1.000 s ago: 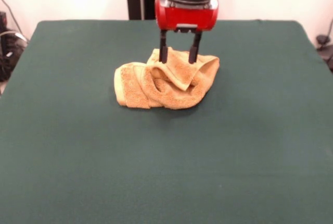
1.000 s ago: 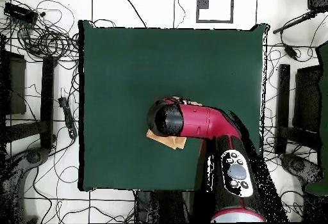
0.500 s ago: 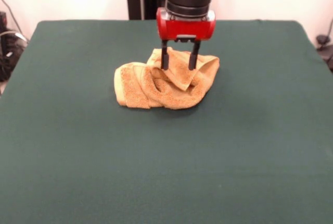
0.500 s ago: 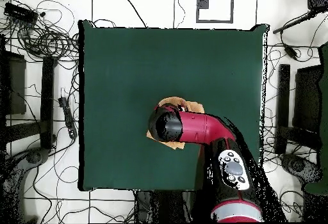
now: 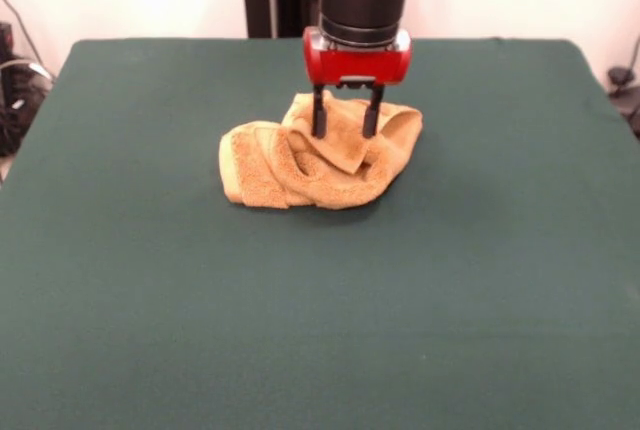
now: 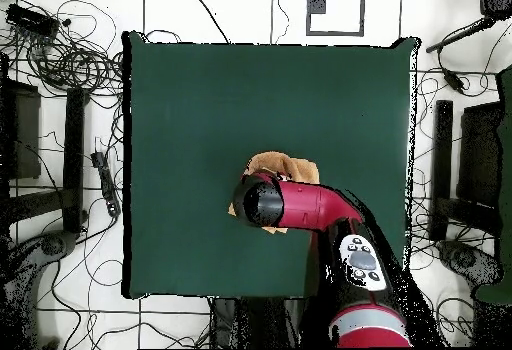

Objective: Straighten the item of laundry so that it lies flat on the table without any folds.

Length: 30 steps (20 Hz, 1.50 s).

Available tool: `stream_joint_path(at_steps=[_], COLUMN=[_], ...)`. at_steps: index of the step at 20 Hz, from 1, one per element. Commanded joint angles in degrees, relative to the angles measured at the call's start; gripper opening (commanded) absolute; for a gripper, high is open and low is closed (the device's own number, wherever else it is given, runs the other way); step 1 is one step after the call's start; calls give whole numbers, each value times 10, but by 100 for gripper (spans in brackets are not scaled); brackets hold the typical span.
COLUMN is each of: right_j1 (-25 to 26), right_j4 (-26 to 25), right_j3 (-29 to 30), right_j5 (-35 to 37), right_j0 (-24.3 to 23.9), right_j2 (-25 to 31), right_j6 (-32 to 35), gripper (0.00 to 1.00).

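The front view is the useful one here: it shows the pincer (image 5: 345, 128) pointing straight down with both fingers (image 5: 319, 117) spread apart, their tips still above the top folds of the towel (image 5: 315, 155). You can see the towel is a crumpled golden-orange heap — a rolled lump on the picture's left, a raised fold on the right — sitting a bit behind the middle of the green tabletop (image 5: 320, 300). The overhead view hides most of that: the red arm (image 6: 310, 204) covers the heap, so only a patch of towel (image 6: 275, 163) pokes out past the wrist, and the fingers aren't visible at all. What the overhead does give is the surroundings: cables (image 6: 70, 61) tangled on the floor all round the tabletop (image 6: 200, 96), and the heap lying in the half nearer the robot's base.

Compared with a second ago, the wrist has come lower — the fingertips were well above the upper fold, now they're closer over it. From above, the wrist has slid toward the base, uncovering more cloth. The heap's shape hasn't changed.

The towel is right under the pincer, with the bulk spreading to the picture's left and toward the camera in the front view. The fingers are above the top ridge, nothing pinched yet.
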Motion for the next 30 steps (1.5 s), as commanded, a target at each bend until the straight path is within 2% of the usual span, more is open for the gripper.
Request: stream_joint_path(at_steps=[1, 6, 13, 22, 30], right_j1=[24, 48, 48, 49, 54], right_j4=[11, 9, 17, 16, 26], right_j3=[30, 29, 37, 0, -18], right_j5=[-18, -25, -24, 68, 89], right_j0=[2, 1, 3, 11, 17], right_j2=[59, 57, 51, 46, 38], right_j6=[84, 87, 97, 60, 70], gripper=[100, 100, 100, 100, 100])
